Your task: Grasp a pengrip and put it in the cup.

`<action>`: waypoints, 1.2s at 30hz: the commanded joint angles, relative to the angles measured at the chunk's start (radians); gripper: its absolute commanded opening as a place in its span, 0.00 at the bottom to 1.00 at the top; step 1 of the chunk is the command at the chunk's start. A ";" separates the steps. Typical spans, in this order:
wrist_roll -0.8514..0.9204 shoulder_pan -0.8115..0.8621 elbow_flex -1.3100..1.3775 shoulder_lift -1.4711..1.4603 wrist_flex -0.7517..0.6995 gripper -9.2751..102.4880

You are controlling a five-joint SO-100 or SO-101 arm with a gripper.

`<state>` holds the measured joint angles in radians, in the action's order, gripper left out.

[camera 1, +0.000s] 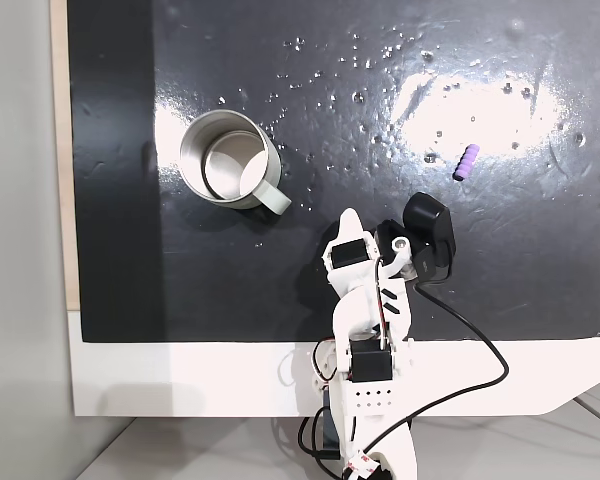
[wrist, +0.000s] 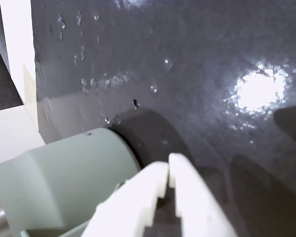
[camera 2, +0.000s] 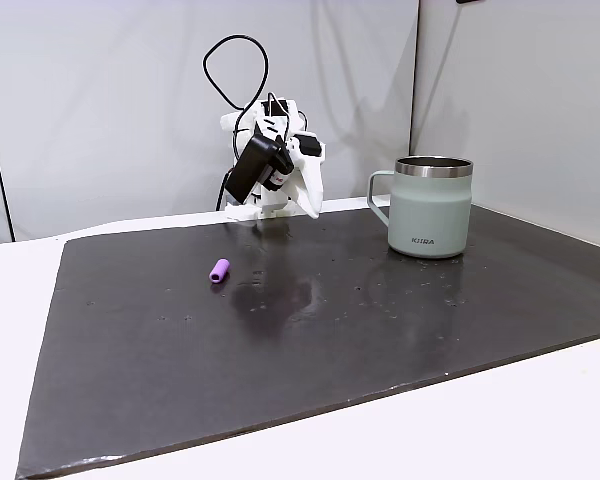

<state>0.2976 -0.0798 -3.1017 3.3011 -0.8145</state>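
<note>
In a fixed view from above, your cup [camera 1: 230, 158] sits on the left part of the black mat [camera 1: 310, 280], with its stubby handle pointing down-right toward the arm. The pengrip [camera 1: 466, 161] lies over on the right, right next to the bright glare patch, well apart from the cup. Your gripper [camera 1: 348, 222] is down near the mat's lower edge, between the two but closer to the cup, tip pointing up the picture. Nothing's in it.

In a fixed view from the side, things flip: the cup [camera 2: 430, 206] stands upright on the right with its handle facing left, the pengrip [camera 2: 220, 271] lies on its side on the mat [camera 2: 310, 350] left of centre, and the gripper [camera 2: 310, 205] hangs tip-down at the far edge, folded in close to the arm's base.

In the wrist view, the white fingers [wrist: 187, 197] are pretty much pressed together, just a thin seam between them, holding nothing. The pale green cup [wrist: 64, 182] fills the lower left just beside them, on the wet-looking mat [wrist: 187, 74].
</note>
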 commanded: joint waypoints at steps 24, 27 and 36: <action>-0.313 0.098 0.067 0.017 -0.058 0.08; -0.314 0.132 0.130 0.014 -0.103 0.08; -0.310 0.259 0.439 -0.480 -0.025 0.08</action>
<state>-0.0123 0.1181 -2.8271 3.0081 -0.9004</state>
